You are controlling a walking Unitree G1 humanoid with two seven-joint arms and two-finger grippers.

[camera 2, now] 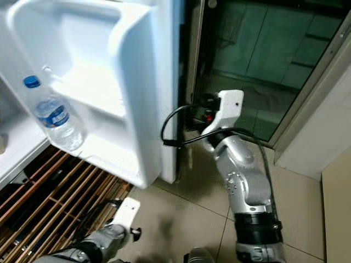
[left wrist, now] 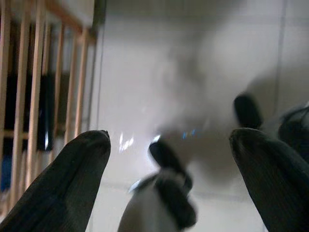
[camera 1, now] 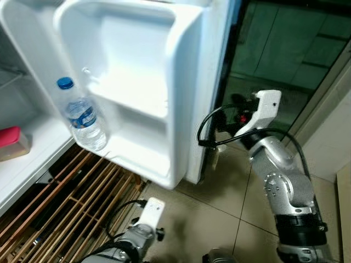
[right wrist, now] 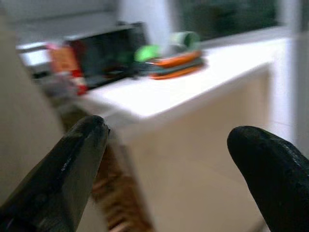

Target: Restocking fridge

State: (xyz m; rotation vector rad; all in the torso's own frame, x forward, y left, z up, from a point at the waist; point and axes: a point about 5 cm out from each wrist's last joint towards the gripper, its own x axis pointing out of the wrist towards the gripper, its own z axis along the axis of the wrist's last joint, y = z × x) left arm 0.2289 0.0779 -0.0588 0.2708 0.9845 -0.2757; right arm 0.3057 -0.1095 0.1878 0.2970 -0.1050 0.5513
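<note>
Water bottle (camera 1: pixel 83 116) standing upright in open fridge door (camera 1: pixel 159 82) lower shelf, so one item stocked. Right gripper (right wrist: pixel 166 169) raised beyond the door's edge, fingers spread wide, empty. Left gripper (left wrist: pixel 169 179) low over floor tiles (camera 1: pixel 219 208), likewise agape, empty. Restocking probably done.

Both head views looked down, sharing the fridge door (camera 1: pixel 137 82) at ten o'clock. The left wrist camera faced the floor (left wrist: pixel 193 72) closely; the right faced a worktop (right wrist: pixel 193 72).
</note>
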